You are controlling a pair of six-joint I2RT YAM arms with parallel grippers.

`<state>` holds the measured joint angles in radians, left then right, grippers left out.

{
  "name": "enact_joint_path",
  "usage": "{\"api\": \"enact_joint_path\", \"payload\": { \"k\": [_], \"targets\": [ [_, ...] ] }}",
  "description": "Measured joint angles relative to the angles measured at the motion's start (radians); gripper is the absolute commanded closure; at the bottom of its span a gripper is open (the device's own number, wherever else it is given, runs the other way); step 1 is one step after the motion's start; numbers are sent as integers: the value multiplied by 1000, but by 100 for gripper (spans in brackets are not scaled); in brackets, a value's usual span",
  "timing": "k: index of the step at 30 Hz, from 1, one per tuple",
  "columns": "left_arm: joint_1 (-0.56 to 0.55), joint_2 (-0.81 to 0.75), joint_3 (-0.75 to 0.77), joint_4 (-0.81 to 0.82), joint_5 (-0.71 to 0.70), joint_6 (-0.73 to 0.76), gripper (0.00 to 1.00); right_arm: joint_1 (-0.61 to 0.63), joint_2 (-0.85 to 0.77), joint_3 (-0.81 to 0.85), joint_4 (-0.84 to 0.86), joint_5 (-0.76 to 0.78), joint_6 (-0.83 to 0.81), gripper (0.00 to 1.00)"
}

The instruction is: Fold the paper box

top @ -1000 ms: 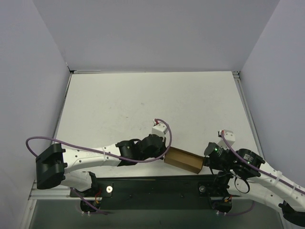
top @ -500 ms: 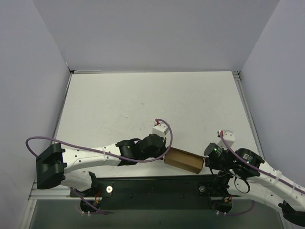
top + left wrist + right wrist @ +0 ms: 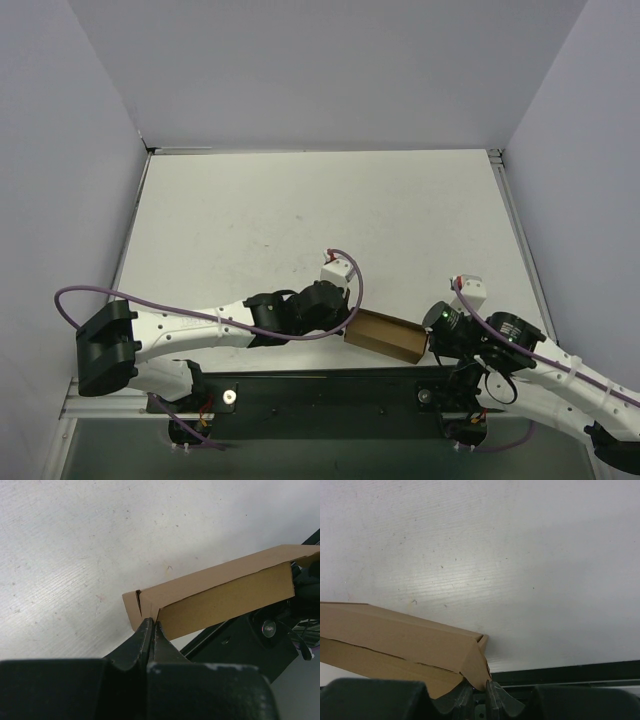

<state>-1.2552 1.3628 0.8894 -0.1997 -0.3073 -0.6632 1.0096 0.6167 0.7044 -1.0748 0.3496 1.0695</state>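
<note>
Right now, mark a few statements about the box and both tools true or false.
1. The box is a flat sheet lying mid-table. False: it is folded into a long box shape at the near edge of the table.
2. The left tool is shut on one end of the box. True.
3. The right tool is open and clear of the box. False: it pinches the flap at the other end.
4. The box spans the gap between the two tools. True.
5. A second box sits at the far side of the table. False: only one box is in view.
</note>
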Motion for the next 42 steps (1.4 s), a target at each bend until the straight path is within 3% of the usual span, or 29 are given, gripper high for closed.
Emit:
{"api": "enact_joint_path", "payload": {
  "k": [4, 7, 26, 42],
  "targets": [
    [-1, 0, 0, 0, 2, 4, 100, 0, 1, -16, 17, -3, 0, 90],
    [-3, 0, 0, 1, 2, 7, 100, 0, 0, -18, 29, -7, 0, 100],
    [-26, 31, 33, -19, -45, 40, 100, -3, 0, 40, 14, -18, -26, 100],
    [-34, 55, 84, -88, -79, 69, 100, -94, -18, 11, 60, -74, -79, 100]
  ]
}}
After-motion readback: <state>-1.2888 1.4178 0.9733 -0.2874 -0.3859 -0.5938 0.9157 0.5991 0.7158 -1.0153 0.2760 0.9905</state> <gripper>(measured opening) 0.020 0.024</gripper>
